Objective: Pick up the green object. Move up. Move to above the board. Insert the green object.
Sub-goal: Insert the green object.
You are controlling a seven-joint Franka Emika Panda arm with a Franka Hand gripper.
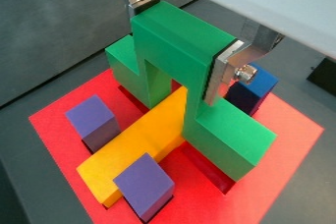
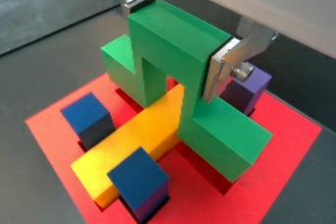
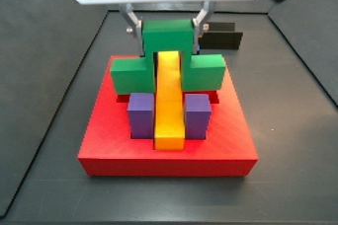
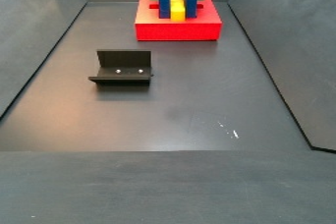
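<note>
End effector (image 1: 184, 36) sits low over the board (image 1: 282, 159), its silver fingers (image 1: 234, 63) closed against the two flanks of the green object's (image 1: 178, 41) tall middle block; same grip seen in another wrist view (image 2: 182, 31).

Green object is held upright above the board at its rear half as seen in a side view (image 3: 166, 43), the raised middle arching across the yellow bar (image 3: 169, 101), one wing on either side of that bar. Wings hover above the red surface; how high, cannot tell.

Yellow bar (image 1: 138, 140) lies flat along the board's centre line, passing under the arch.

Cubes flank the bar: in a wrist view a purple cube (image 1: 92, 120) beside one side and another purple cube (image 1: 144, 184) near the bar's free end, with a blue cube (image 1: 256, 85) behind the green wing.

A small black block (image 3: 222, 37) lies on the floor behind the board.

Far side view: board (image 4: 178, 27) at the back of the dark floor, fixture (image 4: 122, 68) well apart from it, nearer mid-floor.
</note>
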